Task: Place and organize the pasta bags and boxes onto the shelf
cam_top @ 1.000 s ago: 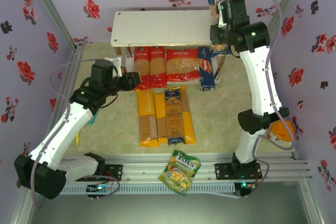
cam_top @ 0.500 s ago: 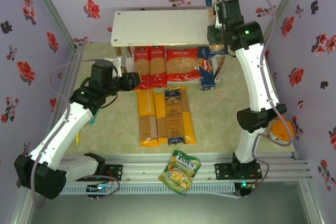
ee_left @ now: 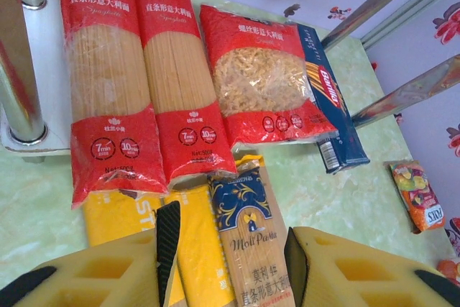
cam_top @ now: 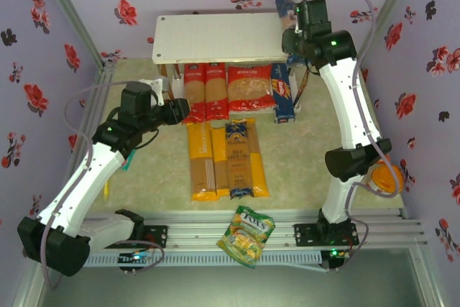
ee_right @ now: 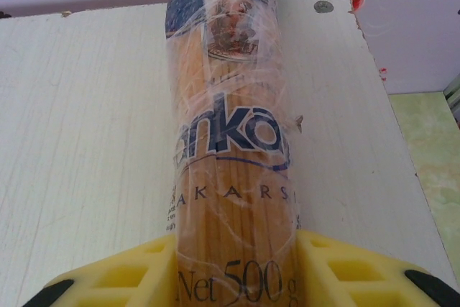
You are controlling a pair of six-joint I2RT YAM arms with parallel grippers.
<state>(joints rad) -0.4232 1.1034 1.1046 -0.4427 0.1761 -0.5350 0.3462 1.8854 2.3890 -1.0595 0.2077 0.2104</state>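
Right gripper (ee_right: 236,257), at the right end of the shelf (cam_top: 215,37), over its top board (ee_right: 86,141): the two yellow fingers (ee_right: 122,271) stand on either side of a dark-blue spaghetti bag (ee_right: 230,141), each close against the bag's edge; whether they press on it or merely flank it cannot be told. The bag lies lengthwise on the top board near the board's right edge, its blue end pointing toward the flowered back wall and reaching past the board's far edge. Left gripper (ee_left: 230,246): jaws apart with nothing between them, hanging well above the green table (ee_left: 359,199) in front of the shelf, above the yellow spaghetti bags (ee_left: 115,217) and a blue-topped long pack (ee_left: 248,242) that lie side by side on the table. On the lower board (ee_left: 54,55), from left to right, lie a first red spaghetti bag (ee_left: 111,84), a second red spaghetti bag (ee_left: 180,77), a wider red short-pasta bag (ee_left: 259,77) and a dark-blue box (ee_left: 334,106), set side by side with their near ends overhanging the board's front edge. A shiny metal leg (ee_left: 18,70) stands just left of the first red bag. The far ends of the packs on the table tuck under, or touch, the overhanging ends of the red bags. A green-yellow snack bag (cam_top: 246,235) lies tilted at the near rail, between the two arm bases.
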